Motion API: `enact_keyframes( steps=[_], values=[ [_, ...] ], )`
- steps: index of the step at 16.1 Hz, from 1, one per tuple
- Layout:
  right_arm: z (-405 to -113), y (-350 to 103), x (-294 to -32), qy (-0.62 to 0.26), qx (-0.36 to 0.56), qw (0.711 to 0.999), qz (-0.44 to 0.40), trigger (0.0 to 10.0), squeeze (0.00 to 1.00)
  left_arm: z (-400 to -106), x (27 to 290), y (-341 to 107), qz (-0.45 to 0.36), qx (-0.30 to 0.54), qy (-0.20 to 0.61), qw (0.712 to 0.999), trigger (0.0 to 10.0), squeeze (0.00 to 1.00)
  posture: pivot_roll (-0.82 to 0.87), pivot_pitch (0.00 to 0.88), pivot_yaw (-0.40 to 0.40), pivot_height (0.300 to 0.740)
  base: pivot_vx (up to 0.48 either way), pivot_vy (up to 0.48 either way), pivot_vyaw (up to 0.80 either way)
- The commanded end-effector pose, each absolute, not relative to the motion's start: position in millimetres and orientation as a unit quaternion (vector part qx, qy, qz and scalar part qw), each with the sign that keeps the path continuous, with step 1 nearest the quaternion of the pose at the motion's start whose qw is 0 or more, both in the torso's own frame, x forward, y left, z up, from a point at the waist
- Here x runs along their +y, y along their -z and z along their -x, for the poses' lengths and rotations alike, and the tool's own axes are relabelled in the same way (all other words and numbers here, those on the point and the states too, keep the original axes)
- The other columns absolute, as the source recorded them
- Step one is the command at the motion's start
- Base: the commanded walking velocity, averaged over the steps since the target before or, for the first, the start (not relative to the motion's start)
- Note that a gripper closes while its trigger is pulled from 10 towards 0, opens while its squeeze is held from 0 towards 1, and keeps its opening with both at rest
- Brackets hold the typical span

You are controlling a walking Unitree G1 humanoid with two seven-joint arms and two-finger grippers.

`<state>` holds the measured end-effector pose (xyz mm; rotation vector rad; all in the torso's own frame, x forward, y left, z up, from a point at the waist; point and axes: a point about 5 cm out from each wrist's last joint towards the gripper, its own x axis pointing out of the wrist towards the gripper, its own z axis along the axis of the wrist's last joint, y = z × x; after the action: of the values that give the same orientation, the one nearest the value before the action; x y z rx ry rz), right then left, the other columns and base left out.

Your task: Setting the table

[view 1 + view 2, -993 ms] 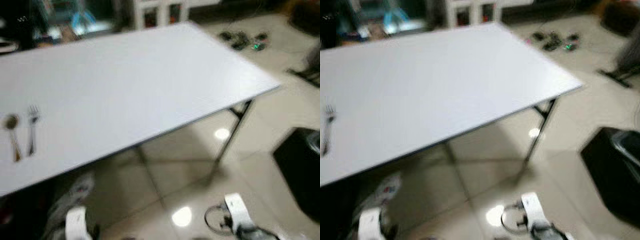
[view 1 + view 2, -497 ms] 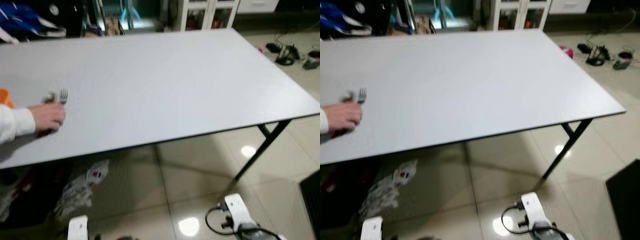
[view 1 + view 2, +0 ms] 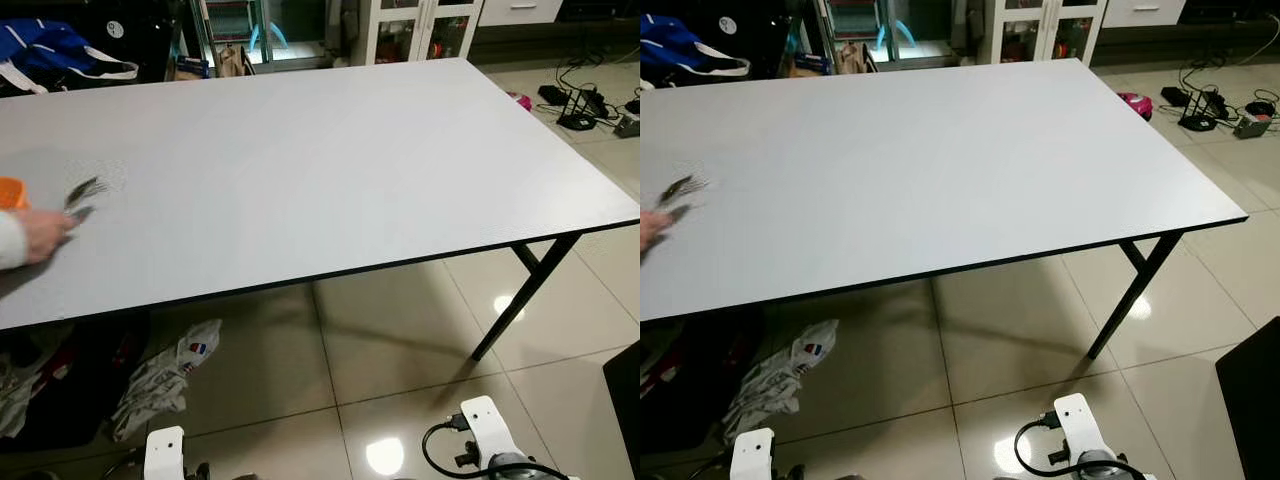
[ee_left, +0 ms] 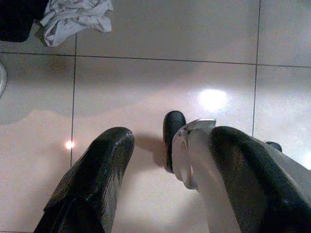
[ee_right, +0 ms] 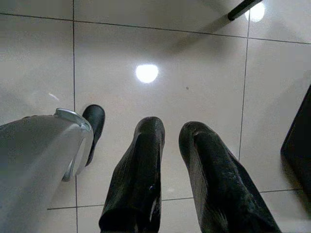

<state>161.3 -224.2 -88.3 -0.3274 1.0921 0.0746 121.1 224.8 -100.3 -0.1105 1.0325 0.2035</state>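
Far up and to the left of both end effectors, at the left edge of the white surface (image 3: 330,160), a person's hand (image 3: 40,232) holds a fork (image 3: 85,188) and what looks like a second piece of cutlery just below it, too blurred to name. The fork's long axis runs slantwise across the surface, tines pointing toward the far right, away from the hand, handle hidden in the fingers. An orange thing (image 3: 10,191) sits just behind the hand at the picture's edge.

To the right of the hand, the surface stretches wide to its dark-trimmed near edge and its right corner, where a black leg (image 3: 525,295) slants down to the tiled floor (image 3: 400,330).

Both arms hang low over that floor, in front of the surface's near edge. The left end effector (image 4: 160,160) is released, its two black fingers well apart above the tiles, with crumpled cloth (image 4: 75,19) lying farther off beyond the fingertips. The right end effector (image 5: 170,131) hangs with its fingers close together but a narrow gap between them, gripping nothing; a black box (image 5: 299,141) stands beside it.
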Motion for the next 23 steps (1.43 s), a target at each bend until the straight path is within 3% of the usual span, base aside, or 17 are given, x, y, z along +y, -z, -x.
enact_keyframes(
  steps=[1,17,20,23],
  values=[
    [-162.7,87.4,-226.3,-0.035,0.518,0.84,0.155,10.0,0.0,-119.7,224.1,100.9,0.049,0.496,-0.095,0.862,10.0,0.0,-0.12,0.064,0.011,0.74,0.0,0.0,0.0],
    [-166.0,89.4,-211.1,-0.057,0.522,0.835,0.166,10.0,0.0,-116.8,223.9,101.7,0.043,0.498,-0.094,0.861,10.0,0.0,-0.12,0.073,0.007,0.74,0.0,0.0,0.0],
    [-160.9,93.0,-205.5,-0.086,0.531,0.806,0.246,10.0,0.0,-111.2,221.1,104.6,-0.03,0.524,-0.059,0.849,10.0,0.0,-0.11,0.072,0.008,0.74,0.0,0.0,0.0],
    [-154.2,90.5,-231.5,-0.077,0.541,0.775,0.318,10.0,0.0,-105.1,228.5,104.8,-0.157,0.538,-0.001,0.828,10.0,0.0,-0.1,0.073,0.01,0.74,0.0,0.0,0.0]
  ],
)
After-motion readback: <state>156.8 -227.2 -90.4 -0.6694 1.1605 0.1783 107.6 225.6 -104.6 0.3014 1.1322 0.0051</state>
